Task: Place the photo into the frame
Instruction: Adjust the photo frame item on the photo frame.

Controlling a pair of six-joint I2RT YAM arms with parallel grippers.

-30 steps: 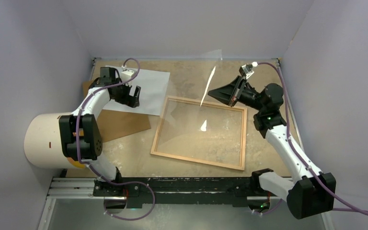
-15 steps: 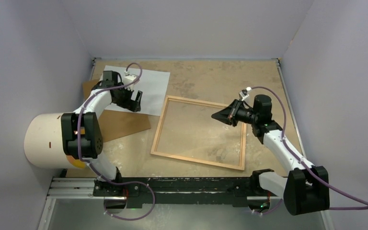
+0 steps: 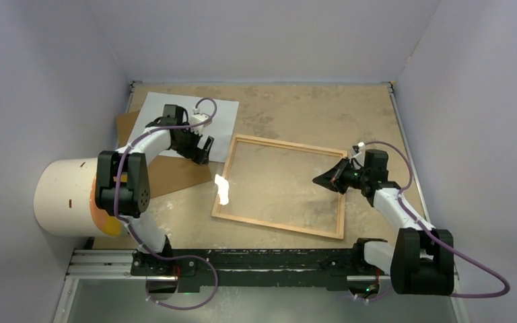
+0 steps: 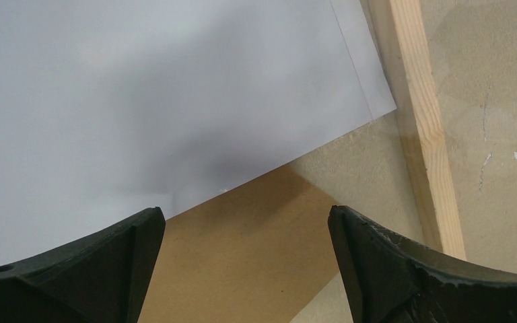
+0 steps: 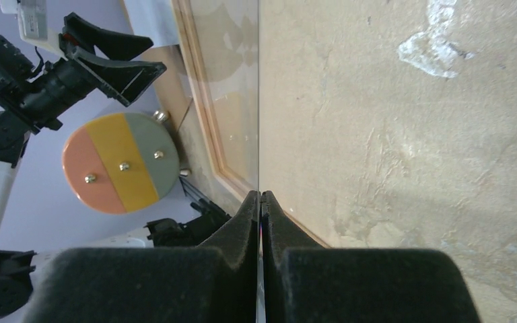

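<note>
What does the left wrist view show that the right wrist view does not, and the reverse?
Only left wrist: the photo up close, its white corner lying over the brown backing board. Only right wrist: the right gripper shut on the edge of the glass pane, and a three-coloured disc. Both: the photo, the frame moulding, the table and the open left gripper.

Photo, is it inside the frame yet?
Not yet. Done: the brown backing board lies out beside the frame. In hand: the open left end effector hovers over a corner of the photo, which is white side up; the shut right end effector pinches the glass pane by its edge. Left: grabbing the photo and laying it inside.
</note>
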